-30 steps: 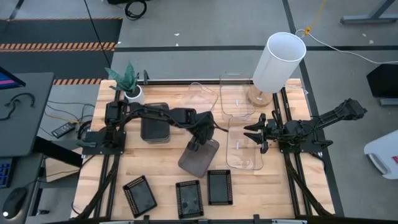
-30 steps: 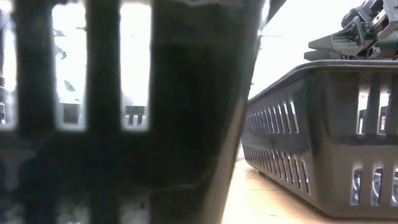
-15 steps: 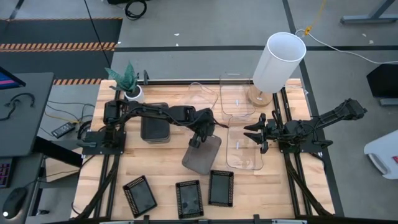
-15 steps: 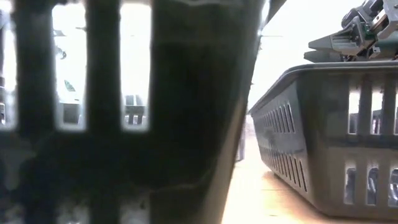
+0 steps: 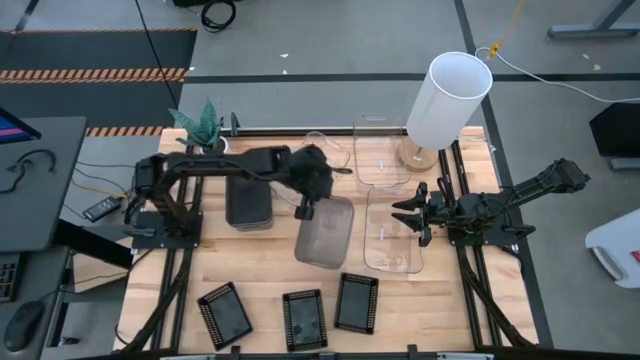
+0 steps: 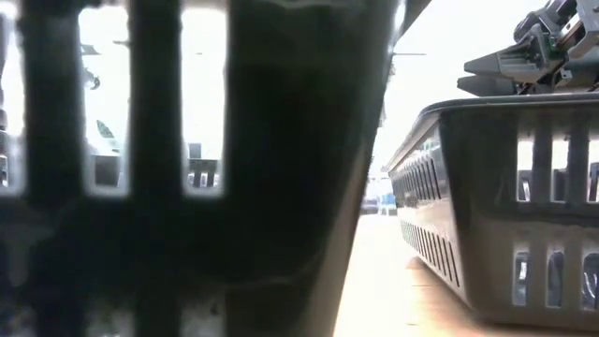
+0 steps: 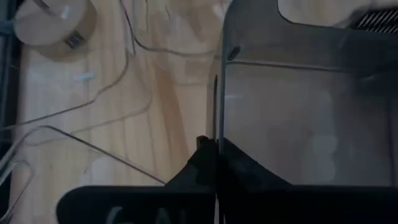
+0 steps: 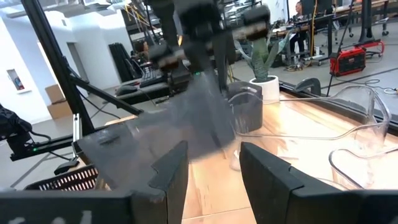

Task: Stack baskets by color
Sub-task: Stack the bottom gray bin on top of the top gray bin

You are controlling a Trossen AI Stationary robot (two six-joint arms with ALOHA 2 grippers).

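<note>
My left gripper [image 5: 303,210] [image 7: 216,146] is shut on a smoky grey basket [image 5: 328,235] [image 8: 161,137] at mid-table. A second grey basket [image 5: 248,205] rests on its base to its left. Clear baskets sit at the far middle [image 5: 380,158] [image 5: 322,150] and right of centre [image 5: 395,235]. Three black mesh trays [image 5: 224,313] [image 5: 304,320] [image 5: 354,302] lie along the near edge. My right gripper [image 5: 408,212] [image 8: 211,168] waits open and level at the right, by the clear basket. My left gripper pinches the grey basket's rim [image 7: 217,118] on its far short side, near the left corner, with one finger inside the basket and one outside. The fingers slant down from the far left. The basket hangs tilted, far end high, near end [image 8: 93,146] lowest.
A tall white cylinder [image 5: 447,98] stands at the far right and a small potted plant [image 5: 205,130] at the far left. In the low view the black trays [image 6: 505,206] fill the foreground. Bare wood shows between the grey baskets and the trays.
My left gripper has risen and gone toward the far edge with the grey basket. The basket, first lying slanted with its near end by the right black tray, has been raised and turned more square to the table. That tray has shifted slightly.
</note>
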